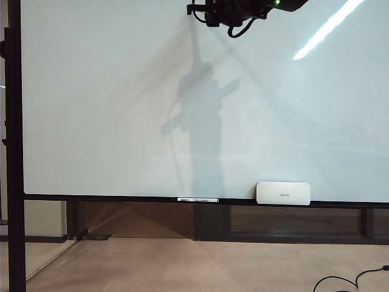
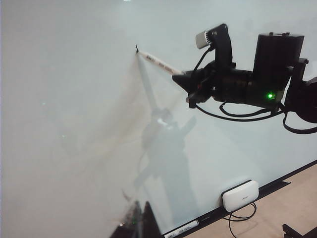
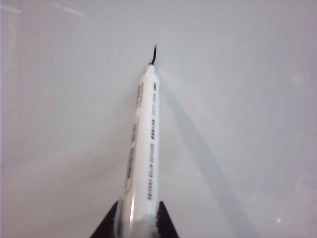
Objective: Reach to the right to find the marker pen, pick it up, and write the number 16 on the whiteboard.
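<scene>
We see the right gripper (image 3: pixel 133 218) clamped on the marker pen (image 3: pixel 143 144), tip touching the whiteboard (image 2: pixel 74 99) high up; only a short first stroke (image 3: pixel 154 53) shows. Risks: slanted pen skidding or lifting, breaking the line. Left gripper (image 2: pixel 136 223): opening unclear, low near the board.

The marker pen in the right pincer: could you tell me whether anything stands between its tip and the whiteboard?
Nothing visible does. The right pincer holds the marker pen with its tip already on the whiteboard, where a short black stroke shows. The left pincer is lower down, apart from the pen.
</scene>
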You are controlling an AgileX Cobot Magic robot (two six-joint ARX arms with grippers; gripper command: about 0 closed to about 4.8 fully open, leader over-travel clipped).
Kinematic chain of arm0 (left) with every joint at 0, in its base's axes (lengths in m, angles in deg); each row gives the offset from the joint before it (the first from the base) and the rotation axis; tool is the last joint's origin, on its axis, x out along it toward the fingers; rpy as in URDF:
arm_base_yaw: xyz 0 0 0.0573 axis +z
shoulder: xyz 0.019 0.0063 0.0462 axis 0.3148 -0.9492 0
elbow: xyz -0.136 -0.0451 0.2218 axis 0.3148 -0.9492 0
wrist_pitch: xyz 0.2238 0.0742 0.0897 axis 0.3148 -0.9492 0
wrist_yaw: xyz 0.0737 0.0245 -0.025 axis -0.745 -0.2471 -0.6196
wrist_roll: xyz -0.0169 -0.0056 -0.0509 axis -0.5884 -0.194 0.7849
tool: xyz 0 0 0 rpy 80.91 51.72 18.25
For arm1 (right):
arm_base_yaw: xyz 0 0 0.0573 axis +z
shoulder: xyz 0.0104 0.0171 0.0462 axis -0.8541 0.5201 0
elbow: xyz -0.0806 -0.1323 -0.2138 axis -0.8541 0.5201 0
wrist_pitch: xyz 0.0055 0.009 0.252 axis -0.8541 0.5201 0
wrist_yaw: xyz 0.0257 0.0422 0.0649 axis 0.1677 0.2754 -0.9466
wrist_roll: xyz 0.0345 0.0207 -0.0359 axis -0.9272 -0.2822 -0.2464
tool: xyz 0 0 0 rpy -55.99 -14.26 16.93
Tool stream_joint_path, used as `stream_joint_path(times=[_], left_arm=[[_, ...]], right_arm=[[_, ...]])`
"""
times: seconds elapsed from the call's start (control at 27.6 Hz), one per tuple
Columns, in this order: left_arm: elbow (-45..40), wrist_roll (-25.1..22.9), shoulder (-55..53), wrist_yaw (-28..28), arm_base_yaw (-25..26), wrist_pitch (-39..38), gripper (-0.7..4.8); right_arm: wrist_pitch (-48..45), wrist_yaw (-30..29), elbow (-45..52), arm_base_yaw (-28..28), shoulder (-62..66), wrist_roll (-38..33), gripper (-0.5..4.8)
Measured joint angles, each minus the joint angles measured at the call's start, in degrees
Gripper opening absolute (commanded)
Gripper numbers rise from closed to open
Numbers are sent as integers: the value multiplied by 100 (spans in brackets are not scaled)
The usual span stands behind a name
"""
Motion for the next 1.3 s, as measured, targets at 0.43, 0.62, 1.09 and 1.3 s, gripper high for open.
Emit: stream_joint_path(times=[0.43,0.62,1.09,1.3], left_arm=[[0,0,4,-46,0,9,-6],[0,0,4,-44,0,111,-5],[0,0,4,-44,0,122,-5],[0,0,13,-44,0,122,-5]], right_arm=[[1261,251,2,2,-2,-162,-1],[1847,251,2,2,-2,-199,-1],[2437,267,2,2,103,-203,-1],[2557,275,0,9,2,-208,-1]])
